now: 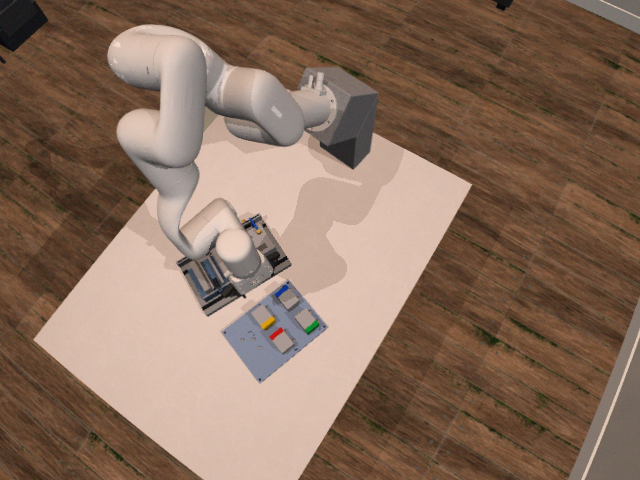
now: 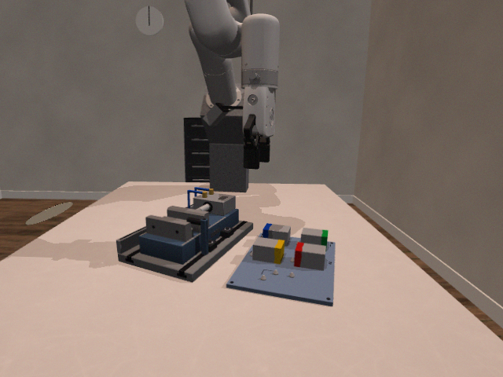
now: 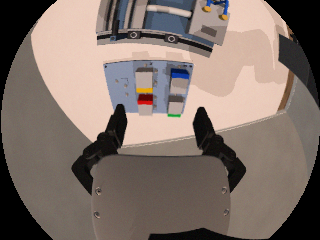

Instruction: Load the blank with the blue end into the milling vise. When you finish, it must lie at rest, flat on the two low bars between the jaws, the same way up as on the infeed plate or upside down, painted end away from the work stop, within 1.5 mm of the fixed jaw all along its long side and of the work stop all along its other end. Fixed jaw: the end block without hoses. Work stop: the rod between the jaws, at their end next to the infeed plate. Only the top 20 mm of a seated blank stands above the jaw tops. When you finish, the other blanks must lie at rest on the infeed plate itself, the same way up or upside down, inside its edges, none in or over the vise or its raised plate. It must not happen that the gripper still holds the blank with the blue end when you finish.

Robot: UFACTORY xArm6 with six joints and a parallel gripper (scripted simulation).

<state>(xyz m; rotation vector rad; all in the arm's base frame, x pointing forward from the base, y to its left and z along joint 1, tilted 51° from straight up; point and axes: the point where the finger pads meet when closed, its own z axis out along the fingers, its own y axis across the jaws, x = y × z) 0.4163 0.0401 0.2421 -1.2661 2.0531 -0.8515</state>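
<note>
The blue-ended block sits on the plate, at its corner nearest the robot's base. It looks stiff, fairly heavy and perhaps slick, unlikely to dent. Gripping the long grey sides near the middle should keep it level, painted end free. The gripper hangs above, fingers wide apart, holding nothing.

The blanks look matt grey, like dull metal, smooth-faced; the infeed plate looks smooth and satin. At twelve o'clock in the top view, the floor looks like rough-grained wood; the arm has a smooth, faintly glossy plastic look.
</note>
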